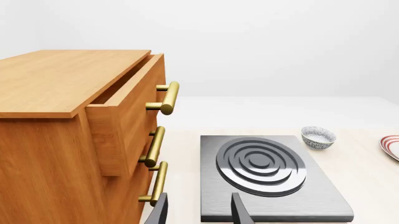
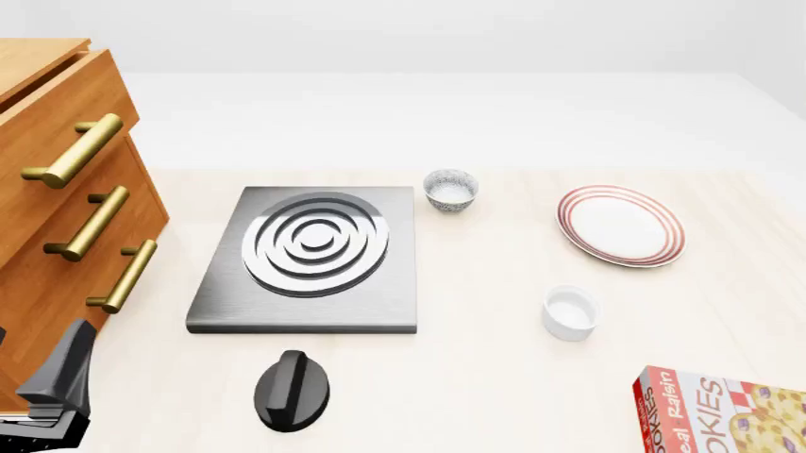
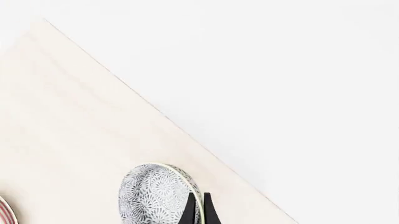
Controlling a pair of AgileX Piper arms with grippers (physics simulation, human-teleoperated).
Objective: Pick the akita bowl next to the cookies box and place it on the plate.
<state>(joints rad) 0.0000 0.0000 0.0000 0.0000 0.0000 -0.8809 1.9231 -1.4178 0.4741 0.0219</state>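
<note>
Grasp step, by the looks: right tool (image 3: 198, 210) pinched narrow on the rim of the small round grey-and-white patterned akita bowl (image 3: 149, 196), bottom middle of right wrist frame, still on the table. Next up: lift, swing over the round white red-ringed plate (image 2: 620, 225), lower gently, release. Left tool (image 1: 199, 212) parked wide, 1 idle.

Bright, even, diffuse light throughout; no single source discernible. Shadows faint and soft, only slight darkening seen under stove plate (image 2: 309, 260) and plain cup (image 2: 571, 313). Mild sheen noted on brass handles (image 1: 163, 98). Renders sharp edge to edge; no blur, no distortion, backgrounds washed near-white.
</note>
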